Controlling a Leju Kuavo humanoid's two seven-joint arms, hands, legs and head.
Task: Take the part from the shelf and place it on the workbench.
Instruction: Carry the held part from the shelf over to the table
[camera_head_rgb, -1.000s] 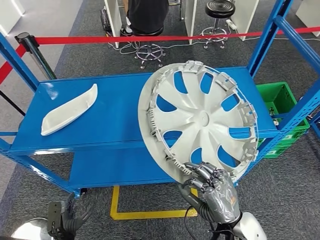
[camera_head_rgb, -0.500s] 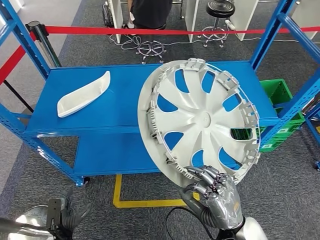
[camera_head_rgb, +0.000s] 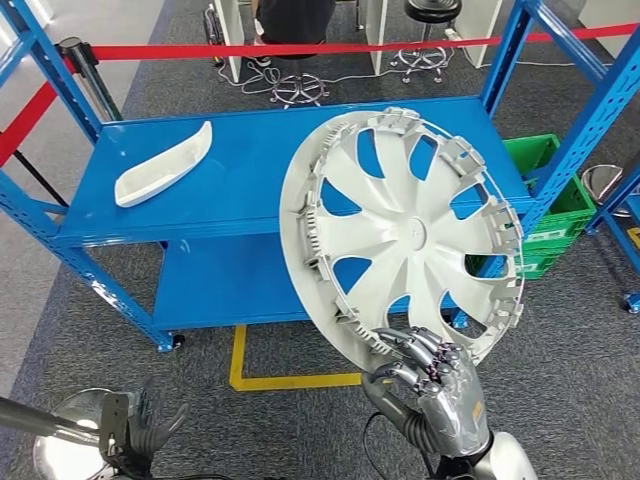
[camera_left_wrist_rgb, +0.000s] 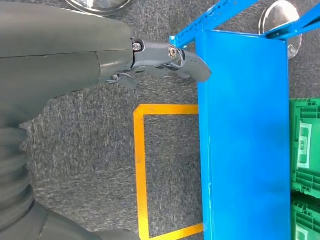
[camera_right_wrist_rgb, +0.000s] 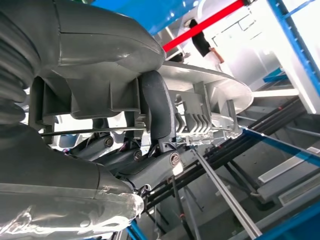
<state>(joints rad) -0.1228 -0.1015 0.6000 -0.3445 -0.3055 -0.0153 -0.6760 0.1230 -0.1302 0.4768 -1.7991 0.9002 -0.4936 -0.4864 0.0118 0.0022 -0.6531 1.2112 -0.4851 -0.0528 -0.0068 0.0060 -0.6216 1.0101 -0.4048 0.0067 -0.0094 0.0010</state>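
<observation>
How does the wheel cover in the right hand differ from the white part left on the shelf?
The wheel cover is round, spoked and large; the white part is a narrow, elongated tray shape. The right hand holds the wheel cover tilted up by its rim; the white part lies flat on the shelf. Both look like pale plastic.

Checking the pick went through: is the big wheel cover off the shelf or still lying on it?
Off: the round silver-white plastic wheel cover is tilted up, gripped at its lower rim by the right hand.

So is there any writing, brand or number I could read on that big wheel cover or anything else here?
None can be read.
Right hand: a small orange mark on its back, too small to read.
Wheel cover: no lettering visible.
Green crate: moulded shapes, no legible text.
</observation>
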